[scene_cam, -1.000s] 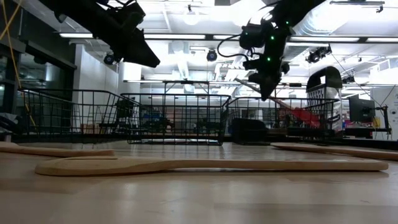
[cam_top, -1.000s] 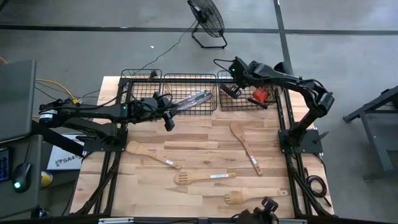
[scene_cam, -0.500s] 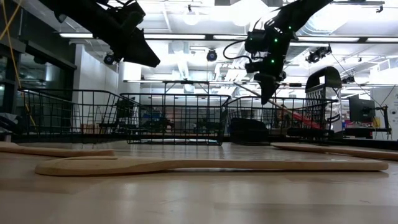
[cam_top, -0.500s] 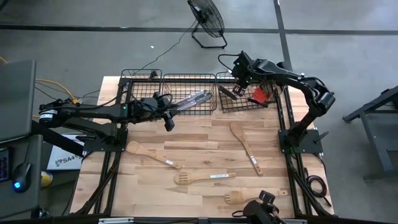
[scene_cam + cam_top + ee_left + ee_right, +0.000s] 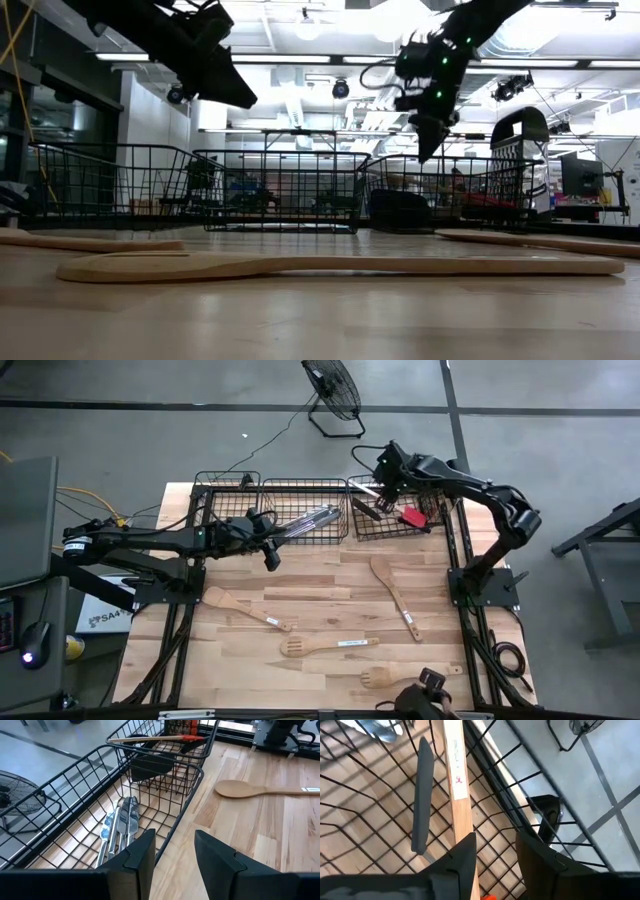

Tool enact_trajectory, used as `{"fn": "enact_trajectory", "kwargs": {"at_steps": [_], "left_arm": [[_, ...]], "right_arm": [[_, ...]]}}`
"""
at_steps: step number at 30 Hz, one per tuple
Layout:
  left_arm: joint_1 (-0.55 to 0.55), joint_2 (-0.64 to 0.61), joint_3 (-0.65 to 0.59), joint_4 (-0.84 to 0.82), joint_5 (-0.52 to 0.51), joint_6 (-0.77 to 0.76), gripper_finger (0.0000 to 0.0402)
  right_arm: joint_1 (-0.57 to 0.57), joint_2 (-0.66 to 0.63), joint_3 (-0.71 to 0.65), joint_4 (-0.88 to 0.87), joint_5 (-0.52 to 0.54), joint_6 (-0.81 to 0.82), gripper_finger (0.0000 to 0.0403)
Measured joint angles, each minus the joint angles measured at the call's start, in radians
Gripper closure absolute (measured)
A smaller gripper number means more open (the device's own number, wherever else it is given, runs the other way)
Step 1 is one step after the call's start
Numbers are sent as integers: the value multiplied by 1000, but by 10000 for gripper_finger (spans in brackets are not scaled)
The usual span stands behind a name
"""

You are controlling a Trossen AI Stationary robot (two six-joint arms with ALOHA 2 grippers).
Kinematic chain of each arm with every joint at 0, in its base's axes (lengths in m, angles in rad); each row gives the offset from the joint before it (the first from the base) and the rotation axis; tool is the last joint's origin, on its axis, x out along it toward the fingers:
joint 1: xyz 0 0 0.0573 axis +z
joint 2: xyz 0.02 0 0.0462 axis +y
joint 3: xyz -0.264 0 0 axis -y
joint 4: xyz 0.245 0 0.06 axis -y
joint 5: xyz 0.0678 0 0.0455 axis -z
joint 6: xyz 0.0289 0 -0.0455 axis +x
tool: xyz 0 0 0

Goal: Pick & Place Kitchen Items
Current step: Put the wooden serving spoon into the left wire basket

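The red-headed spatula (image 5: 410, 516) lies in the right wire basket (image 5: 440, 532). Its wooden handle (image 5: 456, 765) runs toward the basket's far left corner, next to a black spatula (image 5: 422, 795). My right gripper (image 5: 495, 840) is open just above that handle, over the basket (image 5: 383, 488). My left gripper (image 5: 174, 837) is open and empty over the table (image 5: 270, 555), beside the middle basket that holds silver cutlery (image 5: 120, 822). A wooden spoon, a plain wooden spatula and two slotted wooden spatulas (image 5: 325, 645) (image 5: 405, 677) lie flat on the table.
Three black wire baskets stand in a row along the far edge; the left one (image 5: 225, 500) shows nothing inside. The arms' black frames run along both table sides. A floor fan (image 5: 332, 395) stands beyond the table.
My right gripper has barely moved over the right basket. The red-headed spatula, which slanted up to the gripper before, has sunk at its handle end and now lies lower in the basket.
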Motion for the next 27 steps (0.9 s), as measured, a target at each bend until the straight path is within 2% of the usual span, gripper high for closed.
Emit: {"fn": "enact_trajectory", "kwargs": {"at_steps": [4,7,11,16,21,27], "left_arm": [[0,-8,0,-21,0,0,268],[0,-8,1,-42,-1,0,268],[0,-8,1,-72,-1,6,268],[0,-8,1,-77,-1,20,268],[0,-8,1,-72,-1,26,268],[0,-8,1,-71,-1,28,268]], "right_arm": [[1,-74,0,-24,-16,28,264],[1,-148,0,-64,-82,77,263],[6,-241,0,-155,-181,202,268],[31,-331,0,-260,-223,366,269],[84,-364,0,-326,-270,497,269],[199,-366,-15,-412,-262,627,269]]}}
